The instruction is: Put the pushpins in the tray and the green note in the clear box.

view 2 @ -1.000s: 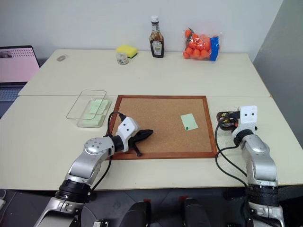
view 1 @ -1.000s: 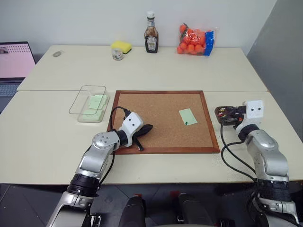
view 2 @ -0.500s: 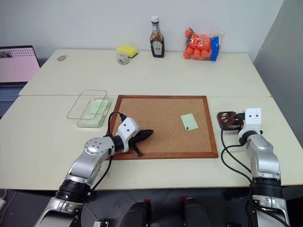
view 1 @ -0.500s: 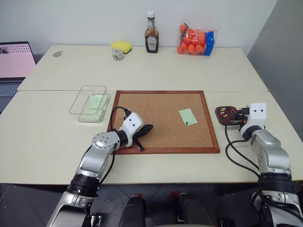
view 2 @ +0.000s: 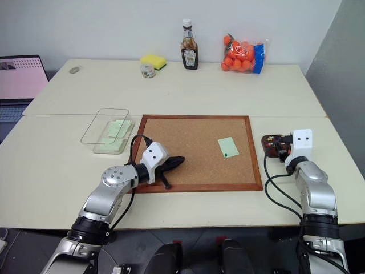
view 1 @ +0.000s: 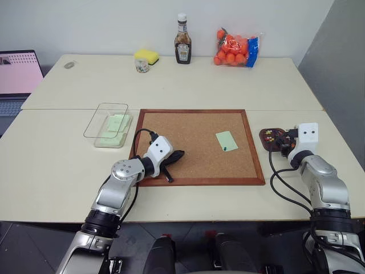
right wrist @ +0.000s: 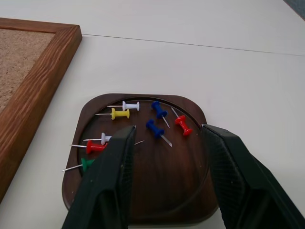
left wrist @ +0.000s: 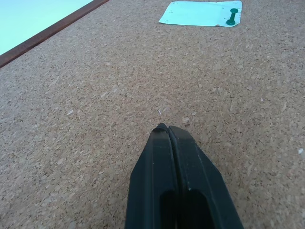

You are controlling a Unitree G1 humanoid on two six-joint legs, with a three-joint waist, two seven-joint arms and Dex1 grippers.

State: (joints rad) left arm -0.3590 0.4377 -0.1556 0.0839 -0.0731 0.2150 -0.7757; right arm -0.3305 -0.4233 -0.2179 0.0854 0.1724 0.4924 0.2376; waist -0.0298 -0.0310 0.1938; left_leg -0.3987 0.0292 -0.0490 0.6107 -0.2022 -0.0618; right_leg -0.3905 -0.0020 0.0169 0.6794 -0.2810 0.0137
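- Pins (right wrist: pixel 143 126) are piled in the tray (right wrist: pixel 188 191), right of the corkboard (view 1: pixel 194 142); right fingers (right wrist: pixel 167 179) hang open over it, so lift straight clear.
- One green pin (left wrist: pixel 231 15) pins the note (left wrist: pixel 200 13) to the board; left fingers (left wrist: pixel 169 131) are closed, empty. Pull that pin next, gently.

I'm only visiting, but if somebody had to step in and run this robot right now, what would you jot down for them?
Left gripper: fingers shut, empty, low over the corkboard.
Right gripper: fingers open, empty, just above the tray right of the board.
Done: several pushpins lie in the tray; green notes lie in the clear box left of the board.
Left: one green note is on the board, held by a green pin. Pull that pin, drop it in the tray, then move the note into the box.
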